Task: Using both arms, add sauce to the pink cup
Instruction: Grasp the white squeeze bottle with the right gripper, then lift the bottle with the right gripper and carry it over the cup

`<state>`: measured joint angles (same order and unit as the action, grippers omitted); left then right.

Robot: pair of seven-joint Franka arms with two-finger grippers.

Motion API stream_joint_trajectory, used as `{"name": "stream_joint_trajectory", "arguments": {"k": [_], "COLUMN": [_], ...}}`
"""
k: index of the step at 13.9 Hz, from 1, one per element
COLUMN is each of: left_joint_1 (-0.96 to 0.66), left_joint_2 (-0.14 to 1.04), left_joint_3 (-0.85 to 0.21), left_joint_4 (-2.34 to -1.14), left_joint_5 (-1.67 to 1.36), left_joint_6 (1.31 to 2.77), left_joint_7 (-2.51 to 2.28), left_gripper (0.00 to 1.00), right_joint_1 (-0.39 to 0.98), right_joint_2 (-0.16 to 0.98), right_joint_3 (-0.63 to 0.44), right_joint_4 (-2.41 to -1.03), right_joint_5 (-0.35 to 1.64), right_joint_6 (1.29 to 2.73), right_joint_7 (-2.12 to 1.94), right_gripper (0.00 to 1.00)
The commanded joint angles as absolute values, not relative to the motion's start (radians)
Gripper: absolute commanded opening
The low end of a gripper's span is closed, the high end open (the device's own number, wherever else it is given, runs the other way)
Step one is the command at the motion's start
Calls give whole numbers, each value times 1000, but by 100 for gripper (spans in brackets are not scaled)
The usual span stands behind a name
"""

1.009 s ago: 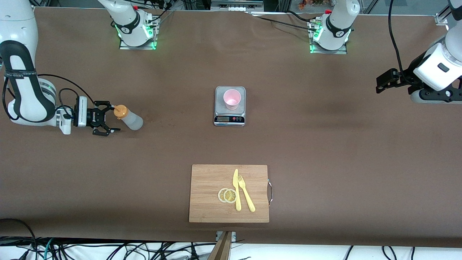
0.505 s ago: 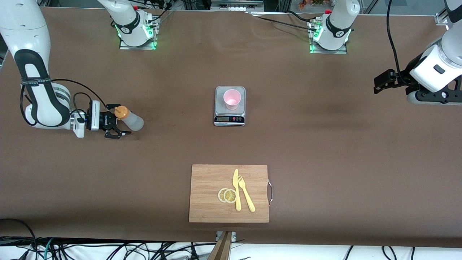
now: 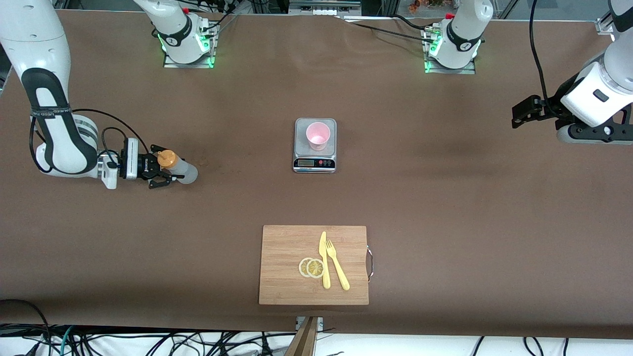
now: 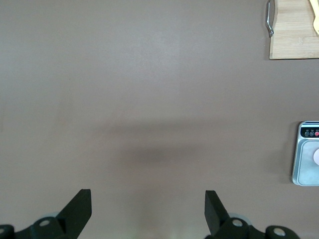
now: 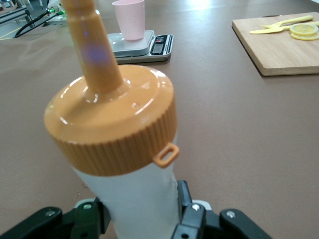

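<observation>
From the front, the brown desk (image 3: 445,207) has a grey scale (image 3: 315,145) in its middle, and the pink cup (image 3: 317,135) stands upright on the scale's plate. Nearer to the camera lies a wooden board (image 3: 287,267) with two lemon slices (image 3: 311,267), a yellow knife (image 3: 324,259) and a yellow fork (image 3: 337,264) on it. Toward the right arm's end of the desk stands the sauce bottle (image 3: 179,167) with its orange cap (image 3: 166,159). The right claw (image 3: 159,172) is low at the desk, with one finger on each side of the bottle just under the cap, squeezed in close around it. The left claw (image 3: 519,112) hangs in the air over the left arm's end of the desk, well away from everything, and that arm waits.

In the left wrist view, the left claw (image 4: 148,211) is wide open with nothing in it. Its two black fingers (image 4: 77,211) stand far apart over bare desk. A corner of the board (image 4: 295,30) and an edge of the scale (image 4: 305,154) peek in at the side.

In the right wrist view, the bottle's orange cap (image 5: 112,124) fills much of the picture, with its long nozzle (image 5: 92,47) pointing up. The whitish bottle body (image 5: 142,201) sits between the right claw's black fingers (image 5: 192,216), which press against its sides. Farther off the pink cup (image 5: 129,19) stands on the scale (image 5: 147,46), and the board (image 5: 279,47) holds the lemon slices (image 5: 305,31).
</observation>
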<state>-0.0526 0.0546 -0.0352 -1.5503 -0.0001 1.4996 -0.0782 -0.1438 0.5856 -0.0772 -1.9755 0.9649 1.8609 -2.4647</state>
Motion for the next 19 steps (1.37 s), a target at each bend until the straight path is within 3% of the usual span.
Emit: {"name": "stream_joint_trajectory", "arguments": {"k": [1, 9, 13, 19], "left_joint_1": [-52, -51, -49, -51], "left_joint_2": [69, 69, 69, 69], "left_joint_3": [-40, -40, -40, -40], "left_joint_4": [-1522, -1522, -1522, -1522], "left_joint_5": [23, 23, 23, 23], "left_joint_6": [1480, 1480, 1480, 1480], "left_joint_7": [-92, -91, -92, -92], "left_gripper": [100, 100, 100, 100], "right_joint_1": [-118, 86, 230, 440], "right_joint_2": [517, 295, 288, 291], "right_joint_3": [-75, -75, -77, -78], "right_joint_4": [-1980, -1983, -1945, -1861], "right_joint_5": [948, 619, 451, 137], "right_joint_6": [1871, 2042, 2108, 2092], "right_joint_7": [-2432, -1911, -1631, -1182], "right_gripper": [7, 7, 7, 7]}}
